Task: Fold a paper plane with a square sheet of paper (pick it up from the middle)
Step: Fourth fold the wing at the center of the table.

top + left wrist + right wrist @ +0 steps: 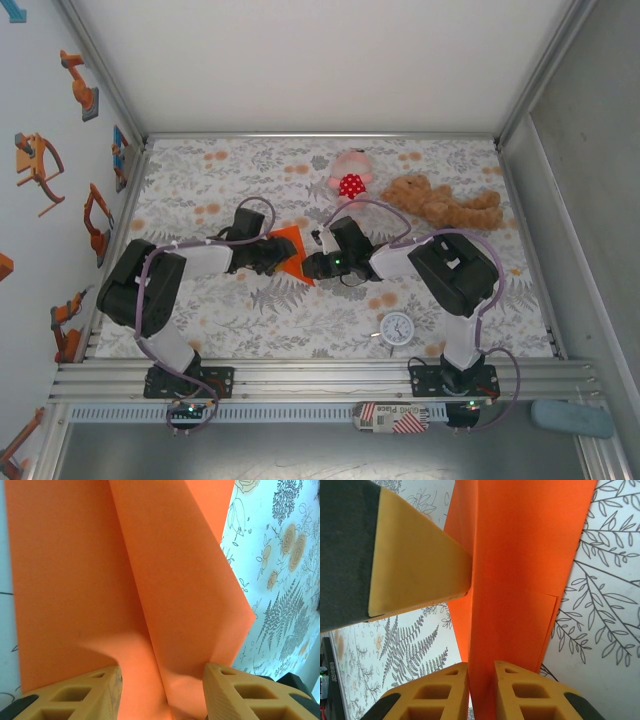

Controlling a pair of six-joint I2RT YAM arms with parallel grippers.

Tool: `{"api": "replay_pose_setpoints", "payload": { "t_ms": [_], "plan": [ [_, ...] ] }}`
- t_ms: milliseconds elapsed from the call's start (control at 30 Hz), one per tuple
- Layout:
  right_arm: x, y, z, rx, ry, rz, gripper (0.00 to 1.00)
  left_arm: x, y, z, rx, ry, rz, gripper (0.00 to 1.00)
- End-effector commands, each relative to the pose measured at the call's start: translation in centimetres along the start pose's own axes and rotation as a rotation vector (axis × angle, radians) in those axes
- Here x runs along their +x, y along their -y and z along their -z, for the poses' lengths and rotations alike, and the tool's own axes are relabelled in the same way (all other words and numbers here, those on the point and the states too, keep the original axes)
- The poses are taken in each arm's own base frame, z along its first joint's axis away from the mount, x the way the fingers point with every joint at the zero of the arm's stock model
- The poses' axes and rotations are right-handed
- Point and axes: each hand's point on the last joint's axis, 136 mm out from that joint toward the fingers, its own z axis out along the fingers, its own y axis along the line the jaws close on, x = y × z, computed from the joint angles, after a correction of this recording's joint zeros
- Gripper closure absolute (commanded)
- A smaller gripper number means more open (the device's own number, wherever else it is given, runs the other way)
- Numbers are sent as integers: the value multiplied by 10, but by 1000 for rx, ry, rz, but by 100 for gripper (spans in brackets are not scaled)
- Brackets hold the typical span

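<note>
Where the two arms meet, midway between the floral-print worktop's (250,320) side edges, lies a bright orange folded paper sheet (292,250). Astride its crease stands the left gripper (162,672), half-wide. The right gripper (481,667) is narrow about a fold, grip unclear.

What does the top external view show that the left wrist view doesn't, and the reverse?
Top external: the left arm, the right arm, a pink plush toy, a teddy bear and a clock. Left wrist: the left gripper close up, its fingers either side of a fold line in the orange paper. Shared: that paper and the floral tablecloth.
</note>
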Motion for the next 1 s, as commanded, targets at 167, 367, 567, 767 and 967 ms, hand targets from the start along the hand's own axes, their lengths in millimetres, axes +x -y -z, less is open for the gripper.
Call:
{"api": "replay_pose_setpoints", "payload": {
  "t_ms": [167,367,567,767,967],
  "plan": [
    [22,26,-3,42,-64,-122,80,10,-20,-7,-99,-49,1,50],
    [26,29,-5,42,-78,-140,86,9,-11,-5,-70,-50,-14,48],
    [27,32,-4,33,-70,-199,90,-6,22,16,27,29,-66,43],
    [25,30,-3,6,-56,-232,91,-19,38,35,101,118,-85,38],
    [27,32,-3,6,-53,-237,91,-22,38,31,147,110,-60,49]
  ]
}}
